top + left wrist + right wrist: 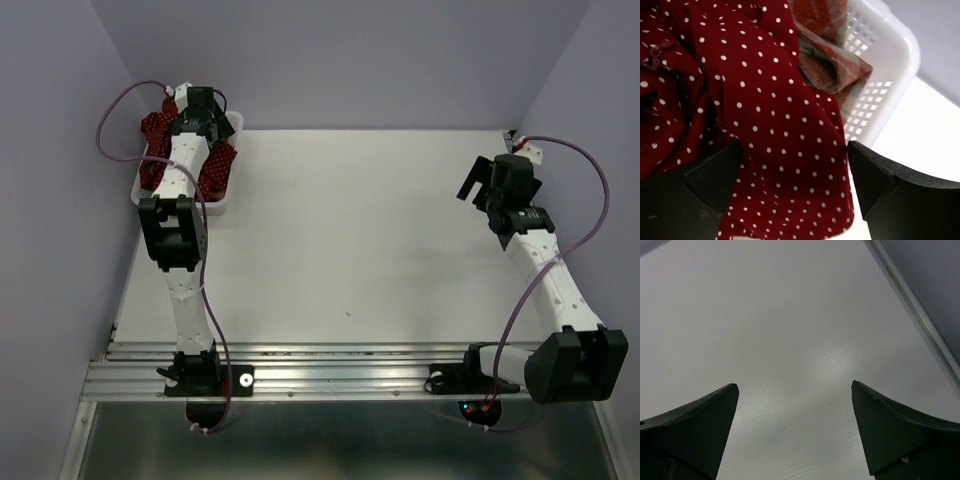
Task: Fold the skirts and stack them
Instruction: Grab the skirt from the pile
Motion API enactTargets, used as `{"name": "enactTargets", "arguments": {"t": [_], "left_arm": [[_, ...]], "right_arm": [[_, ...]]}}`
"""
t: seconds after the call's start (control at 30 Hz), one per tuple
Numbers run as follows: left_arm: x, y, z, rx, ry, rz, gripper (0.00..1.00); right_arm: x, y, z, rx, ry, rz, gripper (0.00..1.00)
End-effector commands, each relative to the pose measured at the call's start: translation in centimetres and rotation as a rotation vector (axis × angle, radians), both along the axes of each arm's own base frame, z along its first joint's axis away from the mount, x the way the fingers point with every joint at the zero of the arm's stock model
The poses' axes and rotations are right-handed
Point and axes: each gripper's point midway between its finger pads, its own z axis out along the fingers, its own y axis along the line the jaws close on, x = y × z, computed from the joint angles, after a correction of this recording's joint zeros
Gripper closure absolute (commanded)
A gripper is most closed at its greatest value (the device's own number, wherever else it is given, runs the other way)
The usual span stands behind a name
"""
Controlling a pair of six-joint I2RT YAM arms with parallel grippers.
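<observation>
From above, the left tool (197,104) is hanging over the white plastic lattice basket (186,208) at the far left corner of the worktop (350,230), where dark red polka-dot cloth skirts (152,128) are lying bunched, nothing folded or stacked yet. Its wrist view is showing jaws wide over a polka-dot fold, the red-and-cream plaid check skirt (835,70) crumpled behind. The right wrist view is showing the right tool (795,390) wide above the worktop, holding nothing.

Top: high behind bases, looks down on whole table (350,230). Left wrist: close over polka-dot skirt (765,125) in basket (890,55), both shared with top. Right wrist: close, facing table.
</observation>
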Motion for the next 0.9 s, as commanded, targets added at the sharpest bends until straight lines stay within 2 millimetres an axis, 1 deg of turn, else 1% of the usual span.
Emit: {"name": "enactTargets", "arguments": {"t": [0.0, 0.07, 0.23, 0.27, 0.3, 0.4, 0.43, 0.5, 0.53, 0.57, 0.6, 0.63, 0.73, 0.77, 0.8, 0.83, 0.87], "left_arm": [[0.4, 3.3, 2.6, 0.026, -0.04, 0.103, 0.01], [0.3, 4.1, 2.1, 0.038, -0.031, 0.137, 0.01], [0.6, 5.1, 1.0, 0.044, -0.016, 0.135, 0.02], [0.7, 5.2, 0.9, 0.043, -0.015, 0.132, 0.06], [0.6, 5.4, 0.8, 0.042, -0.009, 0.135, 0.23], [0.5, 5.1, 1.6, 0.04, -0.018, 0.122, 0.53], [0.4, 5.0, 2.5, 0.037, -0.034, 0.112, 0.67], [0.4, 4.3, 3.8, 0.021, -0.059, 0.077, 0.81], [0.2, 4.1, 5.2, 0.02, -0.084, 0.068, 0.86], [0.0, 3.9, 5.9, 0.018, -0.095, 0.065, 0.91], [-0.4, 3.8, 7.7, 0.023, -0.129, 0.062, 0.98], [-0.7, 3.5, 8.5, 0.025, -0.142, 0.058, 1.0], [-1.5, 3.6, 11.9, 0.037, -0.209, 0.064, 1.0], [-2.1, 3.6, 14.7, 0.042, -0.27, 0.063, 1.0], [-2.4, 3.4, 16.0, 0.046, -0.299, 0.051, 1.0], [-3.2, 3.2, 19.1, 0.047, -0.374, 0.042, 1.0], [-3.5, 2.6, 20.7, 0.038, -0.416, 0.007, 1.0]], "right_arm": [[0.1, -1.2, 1.2, -0.059, 0.009, -0.036, 0.0], [0.3, -1.3, 1.0, -0.066, 0.02, -0.038, 0.0], [1.0, -1.4, 0.4, -0.076, 0.043, -0.044, 0.0], [1.1, -1.4, 0.3, -0.075, 0.047, -0.045, 0.0], [1.4, -1.4, 0.3, -0.075, 0.049, -0.045, 0.0], [1.8, -1.3, 0.3, -0.07, 0.048, -0.039, 0.0], [1.9, -1.2, 0.1, -0.071, 0.057, -0.035, 0.0], [2.1, -1.4, -0.3, -0.076, 0.069, -0.042, 0.0], [2.3, -1.4, -0.6, -0.078, 0.078, -0.041, 0.0], [2.4, -1.3, -0.7, -0.074, 0.078, -0.04, 0.0], [2.4, -1.3, -0.7, -0.069, 0.076, -0.041, 0.0], [2.4, -1.2, -0.7, -0.065, 0.075, -0.042, 0.0], [2.5, -1.2, -0.5, -0.061, 0.063, -0.039, 0.0], [2.5, -1.1, -0.4, -0.059, 0.063, -0.038, 0.0], [2.5, -1.1, -0.3, -0.055, 0.059, -0.039, 0.0], [2.5, -0.9, -0.4, -0.047, 0.056, -0.035, 0.0], [2.5, -0.8, -0.3, -0.04, 0.052, -0.032, 0.0]]}}
